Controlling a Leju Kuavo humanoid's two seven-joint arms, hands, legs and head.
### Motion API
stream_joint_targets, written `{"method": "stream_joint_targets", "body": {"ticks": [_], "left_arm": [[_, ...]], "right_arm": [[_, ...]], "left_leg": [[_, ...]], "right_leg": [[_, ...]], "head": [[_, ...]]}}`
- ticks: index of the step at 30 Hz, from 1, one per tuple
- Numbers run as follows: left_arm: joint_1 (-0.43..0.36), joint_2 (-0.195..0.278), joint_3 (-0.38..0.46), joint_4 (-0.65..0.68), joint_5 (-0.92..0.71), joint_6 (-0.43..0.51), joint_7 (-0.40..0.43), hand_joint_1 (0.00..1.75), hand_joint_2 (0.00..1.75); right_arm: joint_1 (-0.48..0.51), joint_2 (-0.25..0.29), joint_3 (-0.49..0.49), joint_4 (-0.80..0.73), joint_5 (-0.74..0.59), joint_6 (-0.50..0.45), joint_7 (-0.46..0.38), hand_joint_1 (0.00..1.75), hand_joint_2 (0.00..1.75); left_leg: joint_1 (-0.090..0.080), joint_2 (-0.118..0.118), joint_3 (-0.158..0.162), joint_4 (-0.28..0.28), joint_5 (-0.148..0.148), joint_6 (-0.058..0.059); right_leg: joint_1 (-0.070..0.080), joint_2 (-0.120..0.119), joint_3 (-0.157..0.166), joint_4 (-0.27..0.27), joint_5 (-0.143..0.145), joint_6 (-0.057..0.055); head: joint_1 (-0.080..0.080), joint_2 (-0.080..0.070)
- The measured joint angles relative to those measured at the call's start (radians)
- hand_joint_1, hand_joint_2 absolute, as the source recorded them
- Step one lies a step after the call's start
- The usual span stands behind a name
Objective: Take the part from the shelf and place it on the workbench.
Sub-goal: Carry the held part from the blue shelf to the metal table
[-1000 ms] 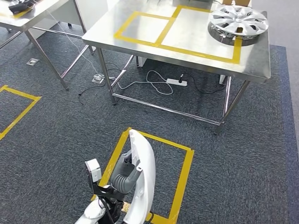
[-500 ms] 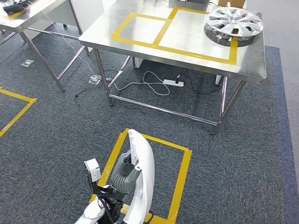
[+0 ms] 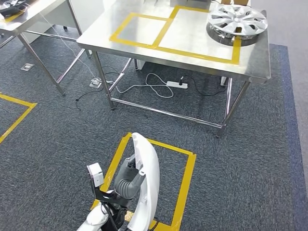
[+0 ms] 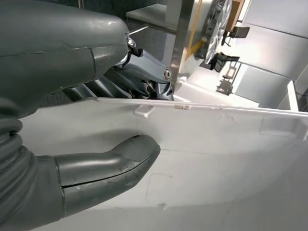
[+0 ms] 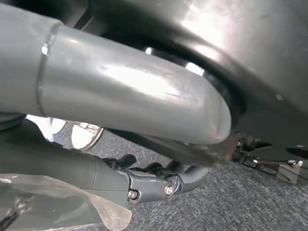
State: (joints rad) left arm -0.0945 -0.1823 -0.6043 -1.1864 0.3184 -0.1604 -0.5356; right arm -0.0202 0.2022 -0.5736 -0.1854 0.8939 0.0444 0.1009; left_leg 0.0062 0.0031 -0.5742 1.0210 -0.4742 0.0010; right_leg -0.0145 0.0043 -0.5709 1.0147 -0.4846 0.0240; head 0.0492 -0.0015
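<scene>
While my left hand [image 3: 127,185] grips the white part [image 3: 147,187], I see that curved panel standing on edge low in the head view, just above the near side of a yellow taped square [image 3: 183,187] on the grey carpet [image 3: 65,144]. From the left wrist, the thick thumb [image 4: 109,166] lies flat on the panel's broad white face and the darker fingers [image 4: 145,72] wrap over its far edge. My right hand [image 5: 152,183] hangs low over the carpet with its dark fingers curled in; whether anything is in them I cannot tell. Ahead, open carpet stretches between the taped square and the steel workbench [image 3: 254,65], whose near edge runs across the upper frame. Yellow tape outlines two bare rectangles on its top, and a silver hubcap [image 3: 237,21] sits at the far right end. Under the bench lie a power strip [image 3: 176,85] and loose cables. A second table [image 3: 32,14] stands off to the left.
</scene>
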Motion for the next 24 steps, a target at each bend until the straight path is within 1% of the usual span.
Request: {"method": "stream_joint_targets", "body": {"ticks": [1, 2, 3, 4, 5, 6, 7, 8, 9, 10, 11, 12, 13, 15, 18, 20, 22, 23, 24], "left_arm": [[-0.001, 0.0, 0.0, 0.0, 0.0, -0.001, 0.0, 1.75, 1.75], [-0.001, 0.0, 0.0, 0.0, 0.0, -0.002, 0.0, 1.75, 1.75], [-0.001, 0.0, 0.0, 0.0, 0.0, -0.002, 0.0, 1.75, 1.75], [-0.002, 0.0, 0.0, 0.0, 0.0, -0.003, 0.0, 1.75, 1.75], [-0.002, 0.0, 0.0, 0.0, 0.0, -0.003, 0.0, 1.75, 1.75], [-0.002, 0.0, 0.0, 0.001, 0.001, -0.003, 0.0, 1.75, 1.75], [-0.002, 0.0, 0.0, 0.001, 0.001, -0.003, 0.0, 1.75, 1.75], [-0.002, 0.0, 0.0, 0.001, 0.001, -0.003, 0.0, 1.75, 1.75], [-0.002, 0.0, 0.0, 0.001, 0.002, -0.004, 0.0, 1.75, 1.75], [-0.002, 0.0, 0.0, 0.001, 0.001, -0.004, 0.0, 1.75, 1.75], [-0.002, 0.0, 0.001, 0.001, 0.002, -0.004, 0.0, 1.75, 1.75], [-0.002, 0.0, 0.001, 0.001, 0.002, -0.004, 0.0, 1.75, 1.75], [-0.002, 0.0, 0.001, 0.001, 0.003, -0.004, 0.0, 1.75, 1.75], [-0.002, -0.001, 0.0, 0.001, 0.004, -0.005, 0.0, 1.75, 1.75], [-0.002, -0.001, 0.0, 0.001, 0.004, -0.005, 0.0, 1.75, 1.75], [-0.003, -0.002, 0.0, 0.001, 0.004, -0.005, 0.0, 1.75, 1.75], [-0.004, -0.004, 0.001, 0.001, 0.005, -0.006, 0.0, 1.75, 1.75], [-0.004, -0.006, 0.002, 0.001, 0.006, -0.006, 0.0, 1.75, 1.75], [-0.004, -0.006, 0.003, 0.001, 0.007, -0.006, -0.001, 1.75, 1.75]], "right_arm": [[0.001, 0.0, 0.0, 0.0, 0.0, 0.001, 0.0, 0.0, 0.0], [0.001, 0.0, 0.0, 0.0, 0.0, 0.001, 0.0, 0.0, 0.0], [0.0, 0.0, 0.0, 0.0, 0.0, 0.002, 0.0, 0.0, 0.0], [0.0, 0.0, -0.001, 0.0, 0.0, 0.003, 0.0, 0.0, 0.0], [0.0, 0.0, -0.001, 0.0, 0.0, 0.003, 0.001, 0.0, 0.0], [0.0, 0.0, -0.001, 0.0, 0.0, 0.003, 0.001, 0.0, 0.0], [0.001, 0.0, -0.002, 0.0, 0.0, 0.003, 0.002, 0.0, 0.0], [0.001, 0.0, -0.002, 0.0, 0.0, 0.003, 0.002, 0.0, 0.0], [0.001, 0.0, -0.003, 0.0, 0.0, 0.003, 0.002, 0.0, 0.0], [0.001, 0.0, -0.003, 0.0, 0.0, 0.003, 0.002, 0.0, 0.0], [0.0, 0.0, -0.004, 0.0, 0.0, 0.003, 0.002, 0.0, 0.0], [0.0, 0.0, -0.004, 0.0, 0.0, 0.003, 0.002, 0.0, 0.0], [0.0, 0.0, -0.005, 0.0, 0.0, 0.004, 0.002, 0.0, 0.0], [0.0, 0.0, -0.007, 0.0, 0.001, 0.004, 0.002, 0.0, 0.0], [0.0, 0.0, -0.007, 0.0, 0.001, 0.004, 0.002, 0.0, 0.0], [0.0, 0.0, -0.007, 0.0, 0.001, 0.004, 0.002, 0.0, 0.0], [-0.001, -0.001, -0.011, 0.0, 0.002, 0.004, 0.002, 0.0, 0.0], [-0.001, -0.002, -0.013, 0.0, 0.003, 0.004, 0.002, 0.0, 0.0], [-0.002, -0.003, -0.015, 0.0, 0.006, 0.004, 0.002, 0.0, 0.0]], "left_leg": [[0.001, 0.0, -0.006, 0.017, -0.013, -0.004], [0.002, 0.0, -0.021, 0.055, -0.037, -0.008], [0.003, 0.0, -0.046, 0.111, -0.068, -0.01], [0.003, 0.0, -0.078, 0.181, -0.101, -0.011], [0.003, 0.0, -0.107, 0.243, -0.124, -0.011], [0.003, 0.0, -0.125, 0.279, -0.13, -0.01], [0.002, 0.0, -0.127, 0.281, -0.118, -0.006], [0.001, -0.001, -0.11, 0.243, -0.088, -0.001], [-0.001, -0.001, -0.08, 0.178, -0.05, 0.006], [-0.003, -0.001, -0.049, 0.111, -0.021, 0.014], [-0.006, -0.001, -0.024, 0.055, -0.002, 0.02], [-0.008, -0.002, -0.01, 0.022, 0.005, 0.023], [-0.01, -0.002, -0.007, 0.011, 0.001, 0.024], [-0.012, -0.003, -0.008, 0.008, 0.001, 0.023], [-0.013, -0.003, -0.008, 0.008, 0.001, 0.023], [-0.01, -0.003, -0.005, 0.001, 0.005, 0.027], [-0.004, 0.0, -0.001, -0.009, 0.009, 0.034], [-0.002, 0.001, 0.001, -0.012, 0.011, 0.036], [-0.002, 0.002, 0.001, -0.013, 0.01, 0.037]], "right_leg": [[0.0, 0.0, 0.001, -0.001, 0.0, -0.007], [-0.001, -0.001, 0.003, -0.002, 0.001, -0.014], [-0.001, -0.001, 0.003, -0.003, 0.0, -0.019], [0.0, -0.002, 0.004, -0.003, 0.0, -0.023], [0.002, -0.002, 0.004, -0.002, -0.001, -0.025], [0.004, -0.001, 0.004, -0.002, -0.001, -0.026], [0.006, 0.0, 0.006, -0.002, -0.002, -0.027], [0.008, 0.002, 0.008, -0.002, -0.002, -0.027], [0.01, 0.004, 0.011, -0.002, -0.003, -0.027], [0.014, 0.005, 0.012, -0.002, -0.004, -0.026], [0.016, 0.006, 0.012, 0.0, -0.005, -0.024], [0.017, 0.006, 0.01, 0.0, -0.006, -0.02], [0.017, 0.006, 0.008, 0.001, -0.006, -0.016], [0.013, 0.005, 0.006, -0.001, -0.005, -0.01], [0.013, 0.004, 0.007, -0.002, -0.005, -0.008], [0.013, 0.004, 0.006, 0.0, -0.008, -0.003], [0.009, 0.003, -0.061, 0.136, -0.076, 0.012], [0.006, 0.002, -0.097, 0.205, -0.104, 0.019], [0.004, 0.001, -0.124, 0.261, -0.12, 0.026]], "head": [[-0.001, 0.0], [-0.003, 0.0], [-0.004, 0.0], [-0.006, 0.0], [-0.006, 0.0], [-0.005, 0.0], [-0.006, 0.0], [-0.005, 0.0], [-0.005, 0.0], [-0.005, 0.0], [-0.005, 0.0], [-0.004, 0.0], [-0.004, 0.0], [-0.005, 0.0], [-0.005, 0.0], [-0.005, 0.0], [-0.001, 0.0], [0.0, 0.0], [0.002, 0.0]]}}
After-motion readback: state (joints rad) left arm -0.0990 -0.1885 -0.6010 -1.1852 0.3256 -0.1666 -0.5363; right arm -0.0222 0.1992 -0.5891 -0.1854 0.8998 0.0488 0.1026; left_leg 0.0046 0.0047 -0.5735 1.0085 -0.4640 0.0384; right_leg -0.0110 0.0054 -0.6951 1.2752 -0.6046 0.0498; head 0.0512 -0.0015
